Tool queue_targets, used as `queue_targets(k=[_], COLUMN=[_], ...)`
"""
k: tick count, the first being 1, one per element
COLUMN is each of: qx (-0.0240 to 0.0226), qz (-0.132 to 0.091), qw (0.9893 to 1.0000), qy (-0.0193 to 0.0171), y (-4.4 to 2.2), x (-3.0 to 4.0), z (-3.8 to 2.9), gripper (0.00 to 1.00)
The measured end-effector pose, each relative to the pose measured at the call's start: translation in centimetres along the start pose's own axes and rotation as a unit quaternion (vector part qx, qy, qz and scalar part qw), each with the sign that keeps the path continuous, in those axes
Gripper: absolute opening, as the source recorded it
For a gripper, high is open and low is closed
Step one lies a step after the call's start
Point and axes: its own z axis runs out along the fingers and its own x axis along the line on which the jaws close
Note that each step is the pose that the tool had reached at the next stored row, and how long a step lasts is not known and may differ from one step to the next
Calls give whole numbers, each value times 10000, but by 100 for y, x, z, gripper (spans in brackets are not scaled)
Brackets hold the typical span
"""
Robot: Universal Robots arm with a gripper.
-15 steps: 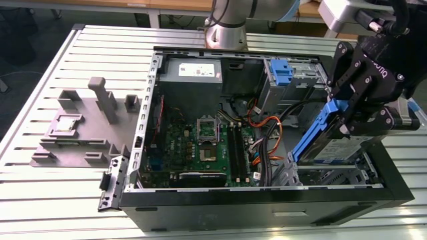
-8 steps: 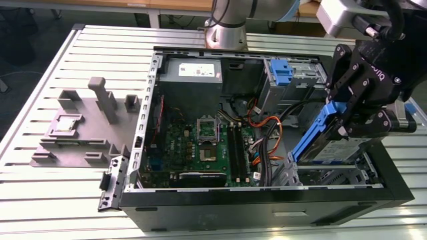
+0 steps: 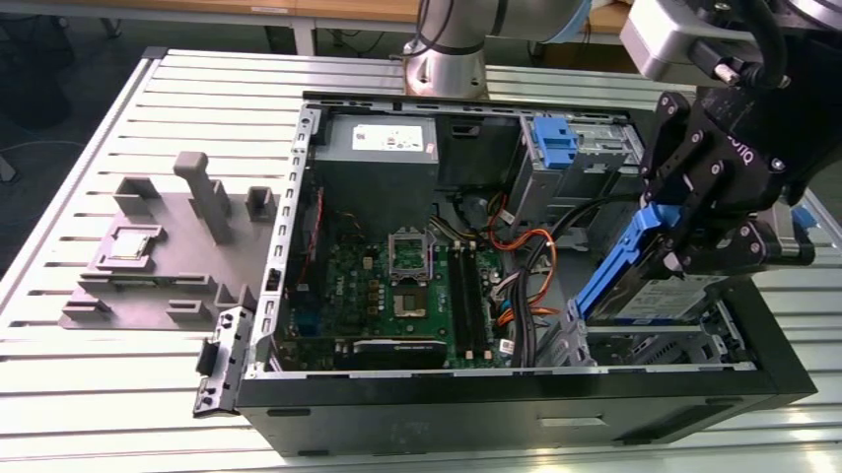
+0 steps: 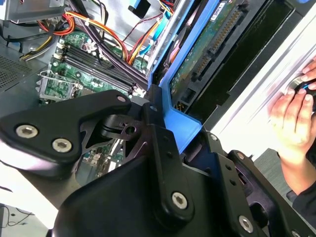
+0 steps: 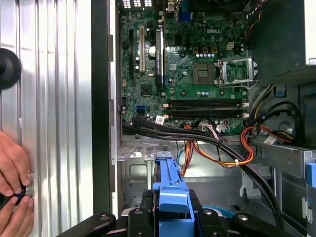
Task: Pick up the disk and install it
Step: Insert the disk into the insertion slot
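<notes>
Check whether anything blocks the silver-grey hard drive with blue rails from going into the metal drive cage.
Nothing visible does. The black gripper holds the tilted silver-grey disk with blue plastic rails right above the metal drive cage. The black and orange cables run beside it, on the exterior view's left, apparently clear of the path.

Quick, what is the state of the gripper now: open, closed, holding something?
Gripper: shut on the disk, clamping its blue rail, over the open computer case.
</notes>
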Motion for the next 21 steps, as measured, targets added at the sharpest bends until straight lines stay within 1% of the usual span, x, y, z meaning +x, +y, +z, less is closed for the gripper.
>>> queue_targets(k=[21], qx=[0], qz=[0], qw=[10000], qy=[0], y=[-2], x=[12], z=[109], gripper=[37])
